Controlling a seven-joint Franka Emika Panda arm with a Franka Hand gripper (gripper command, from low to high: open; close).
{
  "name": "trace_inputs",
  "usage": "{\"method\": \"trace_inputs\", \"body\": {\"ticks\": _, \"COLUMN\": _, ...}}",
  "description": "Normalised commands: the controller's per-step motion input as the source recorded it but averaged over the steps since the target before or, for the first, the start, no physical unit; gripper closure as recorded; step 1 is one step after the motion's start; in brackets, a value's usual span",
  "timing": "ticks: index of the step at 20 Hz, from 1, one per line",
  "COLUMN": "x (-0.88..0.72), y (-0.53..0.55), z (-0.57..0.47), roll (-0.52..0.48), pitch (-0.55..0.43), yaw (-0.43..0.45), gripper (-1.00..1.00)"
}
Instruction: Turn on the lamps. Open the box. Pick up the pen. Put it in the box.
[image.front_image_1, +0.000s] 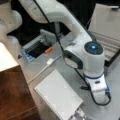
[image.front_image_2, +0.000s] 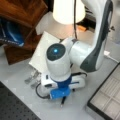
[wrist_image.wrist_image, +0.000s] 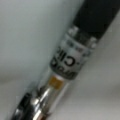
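Your wrist view was basically all pen (wrist_image.wrist_image: 70, 57): it ran diagonally from lower left to upper right, black grip up top, a label band mid-barrel with lettering too smeared for me to read. In a front view the gripper (image.front_image_2: 62, 96) sat low over the counter (image.front_image_2: 22, 100), the pen's tip poking out underneath; can't tell if the fingers were clenched. Further back, the box (image.front_image_2: 107, 97) lay open at lower right and the lamp (image.front_image_2: 68, 11) glowed.
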Motion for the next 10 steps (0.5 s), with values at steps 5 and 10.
{"method": "trace_inputs", "body": {"ticks": 5, "x": -0.12, "y": 0.09, "z": -0.14, "roll": -0.097, "pitch": -0.166, "yaw": 0.006, "gripper": -1.00}}
{"method": "trace_inputs", "body": {"ticks": 10, "x": -0.10, "y": 0.07, "z": -0.18, "roll": -0.119, "pitch": -0.194, "yaw": 0.006, "gripper": 1.00}}
